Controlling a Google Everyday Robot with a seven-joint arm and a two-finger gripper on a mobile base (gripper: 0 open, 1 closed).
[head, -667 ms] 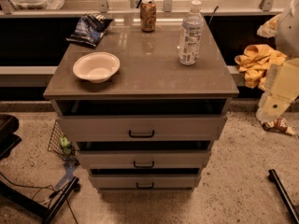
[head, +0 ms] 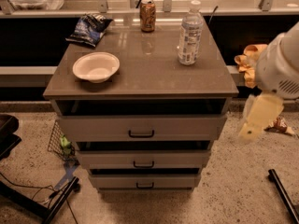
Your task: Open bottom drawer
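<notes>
Here, the bottom drawer (head: 145, 181) sits lowest of three in a grey-beige cabinet (head: 140, 78), close to the speckled floor (head: 224, 199). Its flat front carries a small black bar handle (head: 145, 185), and a dark gap shows between its top edge and the middle drawer (head: 142, 158) above. The top drawer (head: 140, 127) has the widest front, with a similar dark strip under the cabinet's top. The gripper (head: 257, 120) hangs in the air off the cabinet's right side, higher than the cabinet's top, well apart from the bottom drawer's handle and touching nothing. It shows as a pale yellowish piece below the arm's white housing (head: 280, 64), and there is no telling from this angle whether it is spread or closed. On the cabinet top stand a white bowl (head: 96, 66) at the left, a dark chip bag (head: 88, 28) at the rear left corner, a can (head: 148, 16) at the rear middle and a clear water bottle (head: 190, 34) to the can's right. A yellow cloth (head: 245, 62) lies behind the arm, and a wire basket (head: 58, 141) sits on the floor beside the cabinet's left side.
</notes>
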